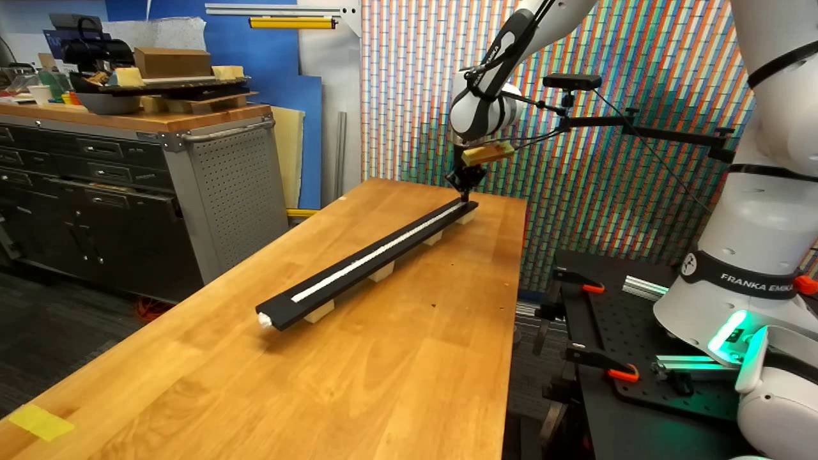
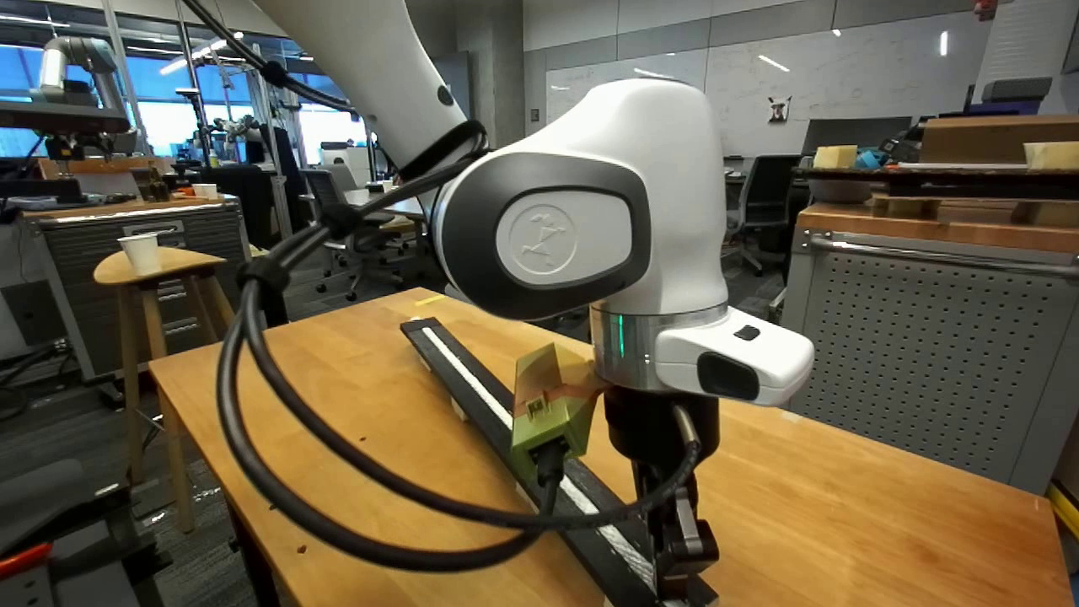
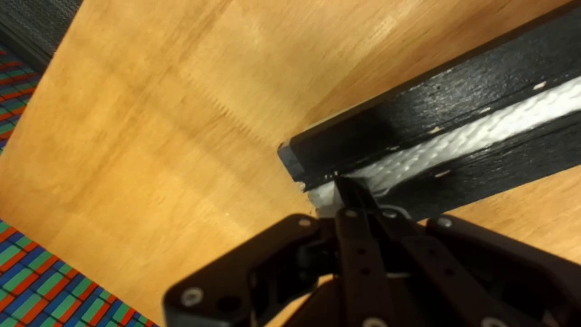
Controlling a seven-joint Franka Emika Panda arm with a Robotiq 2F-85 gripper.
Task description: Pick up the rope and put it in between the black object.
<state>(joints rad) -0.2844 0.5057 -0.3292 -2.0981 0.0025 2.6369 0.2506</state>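
Observation:
The white rope (image 1: 383,248) lies along the lengthwise groove of the long black object (image 1: 276,309), as both exterior views show. At the bar's end by the patterned wall, my gripper (image 1: 464,195) points straight down. Seen from the wrist, the gripper (image 3: 354,188) is shut, its fingertips together over the rope (image 3: 472,136) between the sides of the black object (image 3: 408,118). A whitish rope end shows just past the fingertips. The rope directly beneath them is hidden. A white tuft (image 1: 264,321) pokes out at the bar's opposite end.
Small wooden blocks (image 1: 382,272) prop the bar above the wooden table (image 1: 396,358). Yellow tape (image 1: 41,422) marks one table corner. Behind the gripper stands a striped patterned wall (image 1: 409,83). Black cables (image 2: 405,506) loop from the arm over the bar.

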